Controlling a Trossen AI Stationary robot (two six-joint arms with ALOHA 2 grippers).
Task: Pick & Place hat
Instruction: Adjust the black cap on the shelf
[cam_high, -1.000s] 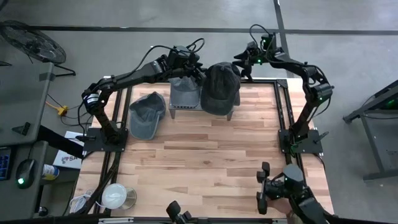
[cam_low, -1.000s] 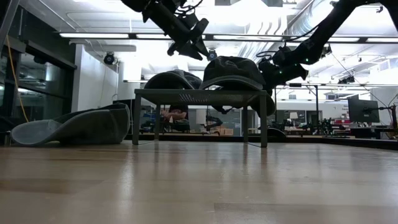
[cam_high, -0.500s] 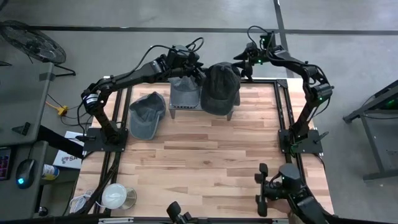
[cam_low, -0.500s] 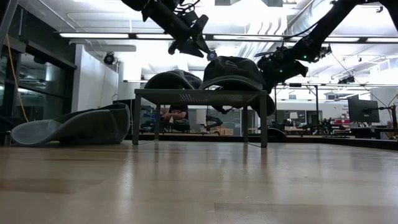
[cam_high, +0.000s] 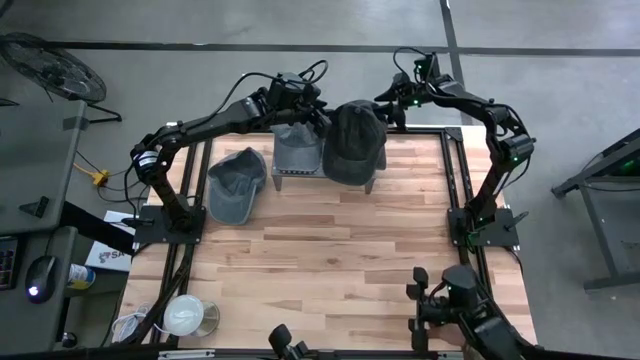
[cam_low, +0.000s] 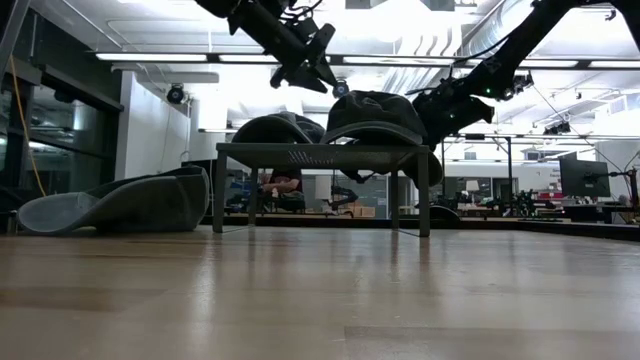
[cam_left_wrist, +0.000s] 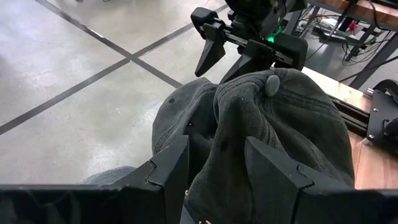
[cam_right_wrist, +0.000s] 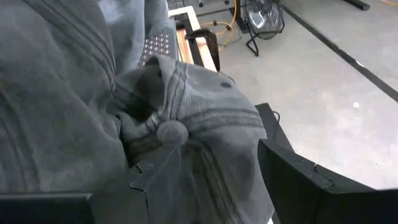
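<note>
On the wooden tabletop (cam_high: 330, 240), at its far edge, a small metal stand (cam_low: 320, 152) is seen carrying two caps side by side: a dark hat (cam_high: 355, 140) and a lighter grey hat (cam_high: 296, 148). A third hat (cam_high: 235, 185) lies flat on the boards, left of the stand. The dark hat's long axis runs crown-far to brim-near. The right hand (cam_high: 392, 105) is held just beyond its crown, fingers spread, nothing gripped. The left hand (cam_high: 312, 112) hovers above the grey hat, fingers parted, empty. The right hand is judged nearer. Only the low view shows the clearance over the crowns; the crown button (cam_left_wrist: 272, 83) is shown by the wrist views.
</note>
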